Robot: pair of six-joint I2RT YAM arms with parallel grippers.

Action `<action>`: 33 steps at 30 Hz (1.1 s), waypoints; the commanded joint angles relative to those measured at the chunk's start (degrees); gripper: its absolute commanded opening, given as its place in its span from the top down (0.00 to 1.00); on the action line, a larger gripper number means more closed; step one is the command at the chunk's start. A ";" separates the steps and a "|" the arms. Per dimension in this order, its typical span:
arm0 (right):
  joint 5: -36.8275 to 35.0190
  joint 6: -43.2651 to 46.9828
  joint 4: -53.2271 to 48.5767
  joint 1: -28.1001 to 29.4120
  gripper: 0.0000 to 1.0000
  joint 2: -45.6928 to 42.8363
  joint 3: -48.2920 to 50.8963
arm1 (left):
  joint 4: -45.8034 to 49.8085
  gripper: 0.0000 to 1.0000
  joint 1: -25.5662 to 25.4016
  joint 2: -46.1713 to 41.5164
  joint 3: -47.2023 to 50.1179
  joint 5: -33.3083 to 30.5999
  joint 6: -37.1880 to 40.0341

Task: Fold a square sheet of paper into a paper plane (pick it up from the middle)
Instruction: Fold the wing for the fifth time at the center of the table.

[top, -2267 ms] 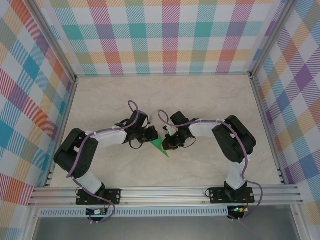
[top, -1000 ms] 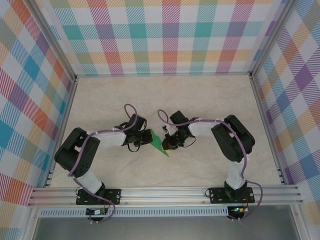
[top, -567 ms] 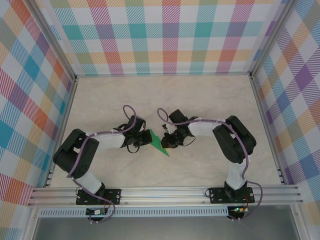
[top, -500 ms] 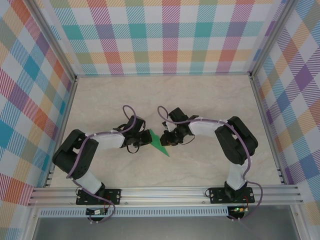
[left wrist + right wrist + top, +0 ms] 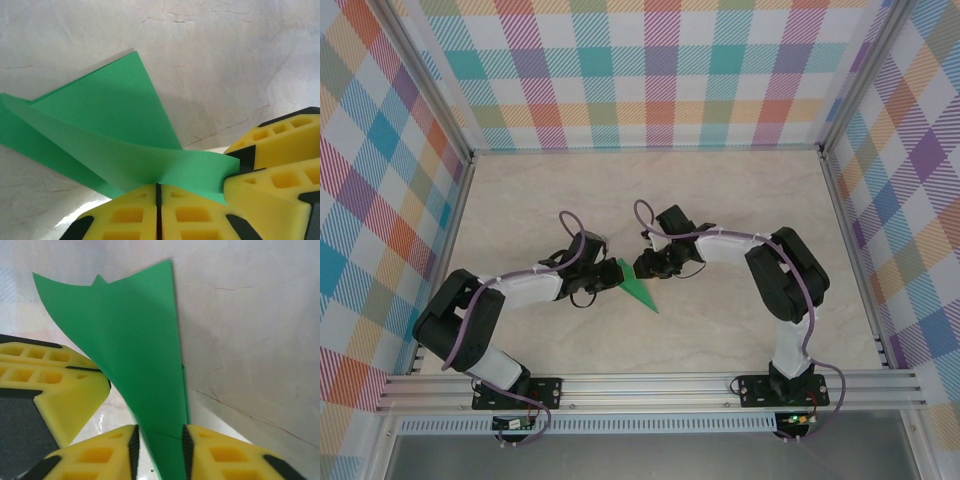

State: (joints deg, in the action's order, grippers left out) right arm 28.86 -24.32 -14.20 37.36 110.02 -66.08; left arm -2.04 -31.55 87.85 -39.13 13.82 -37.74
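Your left gripper (image 5: 157, 187) pinches the paper plane (image 5: 638, 291) at mid-table. The right gripper (image 5: 159, 435) has its jaws slightly parted around one end. Withdraw it crookedly and a pad could snag and unfold a wing.

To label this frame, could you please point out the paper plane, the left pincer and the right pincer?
paper plane (image 5: 634, 288), top external view, middle of its green surface.
left pincer (image 5: 157, 189), left wrist view, seam between its shut fingertips.
right pincer (image 5: 159, 440), right wrist view, gap between its fingertips.
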 commanded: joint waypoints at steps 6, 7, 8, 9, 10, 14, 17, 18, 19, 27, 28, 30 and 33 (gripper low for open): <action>5.71 3.45 -1.23 0.01 0.82 3.85 -3.02 | -2.79 0.91 0.79 -3.58 1.99 -0.63 -1.05; 5.85 3.53 -1.42 0.01 0.83 4.29 -3.32 | -2.90 0.91 0.79 -3.90 2.12 -0.92 -1.18; 6.02 3.50 -1.46 0.01 0.83 4.69 -3.52 | -2.99 0.91 0.79 -4.01 2.13 -1.16 -1.27; 5.98 3.57 -1.70 -0.01 0.84 5.06 -3.73 | -3.43 0.91 0.85 -3.98 2.35 -1.26 -1.54; 5.97 3.59 -1.96 -0.01 0.84 5.36 -4.02 | -3.99 0.90 0.83 -3.84 2.68 -1.04 -1.73; 5.60 4.01 -2.82 -0.01 0.84 6.42 -4.83 | -4.88 0.91 0.80 -1.74 2.83 -0.38 -2.13; 5.24 4.30 -3.29 -0.10 0.84 6.78 -5.11 | -5.43 0.91 0.82 -0.89 2.85 -0.21 -2.09; 5.10 4.36 -3.49 -0.09 0.84 6.87 -5.11 | -5.43 0.91 0.81 -0.71 2.77 -0.25 -2.14; 5.04 4.28 -3.60 -0.10 0.84 6.94 -5.19 | -5.36 0.91 0.87 -0.59 2.68 -0.20 -2.02; 4.93 4.60 -4.06 -0.19 0.84 7.21 -5.28 | -5.52 0.91 0.86 2.13 1.52 1.07 -1.59; 4.95 4.64 -4.15 -0.16 0.84 7.31 -5.33 | -5.60 0.91 0.81 2.23 1.52 1.12 -1.62; 4.82 4.63 -4.30 -0.23 0.83 7.38 -5.37 | -5.29 0.91 0.84 2.49 1.30 0.94 -1.70; 4.67 4.72 -4.46 -0.18 0.83 7.32 -5.45 | -4.11 0.91 0.87 3.06 1.04 0.28 -1.73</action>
State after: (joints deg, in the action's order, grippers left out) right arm 33.06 -21.32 -16.86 37.32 116.53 -70.30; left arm -6.35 -31.29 90.06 -37.01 14.02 -39.62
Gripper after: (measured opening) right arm 0.173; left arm 0.088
